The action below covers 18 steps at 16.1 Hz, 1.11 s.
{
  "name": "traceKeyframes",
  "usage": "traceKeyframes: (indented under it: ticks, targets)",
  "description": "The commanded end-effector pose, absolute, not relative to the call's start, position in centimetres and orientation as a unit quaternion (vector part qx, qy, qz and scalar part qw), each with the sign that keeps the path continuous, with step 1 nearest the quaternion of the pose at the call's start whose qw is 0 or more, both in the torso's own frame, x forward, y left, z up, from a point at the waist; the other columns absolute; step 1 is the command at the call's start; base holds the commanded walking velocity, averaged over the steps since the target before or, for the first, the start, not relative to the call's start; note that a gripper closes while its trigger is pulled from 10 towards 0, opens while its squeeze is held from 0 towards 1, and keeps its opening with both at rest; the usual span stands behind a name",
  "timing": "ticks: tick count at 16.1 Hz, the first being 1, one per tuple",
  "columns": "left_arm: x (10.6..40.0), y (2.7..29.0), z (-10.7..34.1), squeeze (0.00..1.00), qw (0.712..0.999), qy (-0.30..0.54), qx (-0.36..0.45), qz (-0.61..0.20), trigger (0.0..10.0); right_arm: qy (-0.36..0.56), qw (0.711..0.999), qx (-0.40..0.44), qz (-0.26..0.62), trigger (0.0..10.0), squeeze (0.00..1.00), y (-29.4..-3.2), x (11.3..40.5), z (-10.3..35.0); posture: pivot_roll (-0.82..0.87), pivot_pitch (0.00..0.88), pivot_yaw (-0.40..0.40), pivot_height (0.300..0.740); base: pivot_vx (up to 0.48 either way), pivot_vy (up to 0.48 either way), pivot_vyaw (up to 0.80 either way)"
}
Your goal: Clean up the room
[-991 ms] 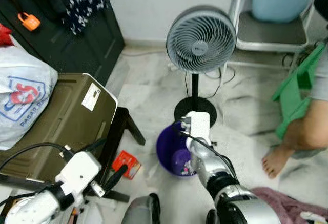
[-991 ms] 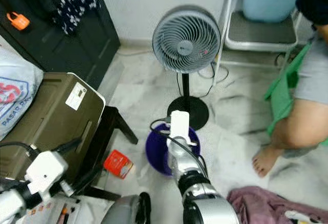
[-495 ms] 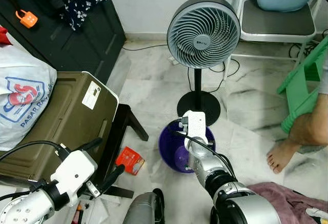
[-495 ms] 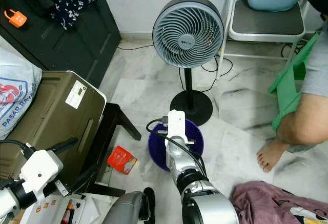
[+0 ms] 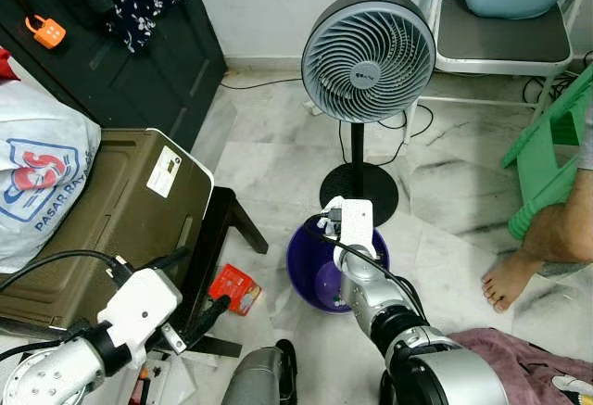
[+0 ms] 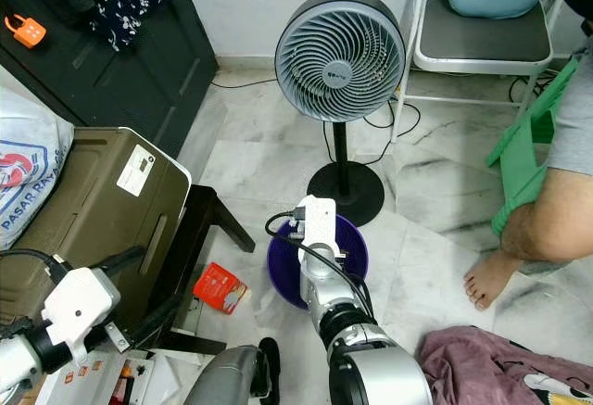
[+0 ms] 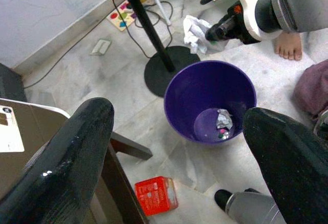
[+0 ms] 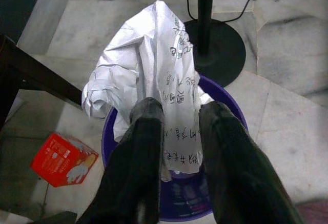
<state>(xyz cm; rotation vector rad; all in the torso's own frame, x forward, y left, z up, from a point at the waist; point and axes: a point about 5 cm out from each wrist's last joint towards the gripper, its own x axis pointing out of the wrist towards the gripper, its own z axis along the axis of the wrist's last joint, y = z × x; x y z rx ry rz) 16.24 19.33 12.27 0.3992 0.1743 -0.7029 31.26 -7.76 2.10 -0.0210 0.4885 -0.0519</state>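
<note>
Gripping a crumpled sheet of printed white paper (image 8: 154,75) between its two black fingers (image 8: 141,147), the right hand (image 8: 177,142) hangs directly above the purple wastebasket (image 7: 207,98), so that the paper would drop inside rather than onto the floor when let go. The paper's lower end is pinched between the fingers while the loose bulk stands clear over the far rim, which suggests the release has not yet happened. A few scraps of litter already lie at the bottom of the wastebasket, so it looks to be serving as the collecting point for the tidy-up.

The wastebasket stands on the marble floor (image 5: 269,159) just in front of the round base of a pedestal fan (image 5: 368,53), close enough that the arm must reach in beside the fan pole. A small red box (image 5: 233,289) lies on the floor beside the leg of a dark stool, near the wastebasket; it seems a likely next pickup. The left hand (image 7: 179,147) is held higher than the right with its fingers spread wide and empty, aimed toward the wastebasket and the red box. A person's bare foot (image 5: 505,284) rests on the floor to the robot's right.
</note>
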Motion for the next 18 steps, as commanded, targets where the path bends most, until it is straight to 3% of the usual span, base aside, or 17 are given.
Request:
traceKeyframes:
  ticks: [1,12,15,18]
  targets:
    - [16.2,19.7,11.8,0.00,0.915,0.101,0.198,-0.336,10.0,0.235,0.972,0.005,0.000,10.0,1.00,-5.2,31.5,3.0,0.34,0.213,0.189,0.740,0.000,0.000,0.00]
    - [17.1,19.2,9.2,0.00,0.920,0.091,0.190,-0.330,10.0,0.210,0.977,0.016,0.012,10.0,1.00,-5.5,32.5,4.2,0.30,0.179,0.169,0.740,0.000,0.000,0.00]
    - [18.7,18.1,8.5,0.00,0.926,0.064,0.180,-0.324,10.0,0.174,0.984,-0.022,0.025,10.0,1.00,-6.4,33.2,5.1,0.25,0.138,0.138,0.740,0.000,0.000,0.00]
    - [21.8,15.9,11.0,0.00,0.941,-0.006,0.150,-0.304,10.0,0.152,0.988,-0.031,0.019,10.0,1.00,-8.4,33.4,5.6,0.17,0.065,0.102,0.740,0.000,0.000,0.00]
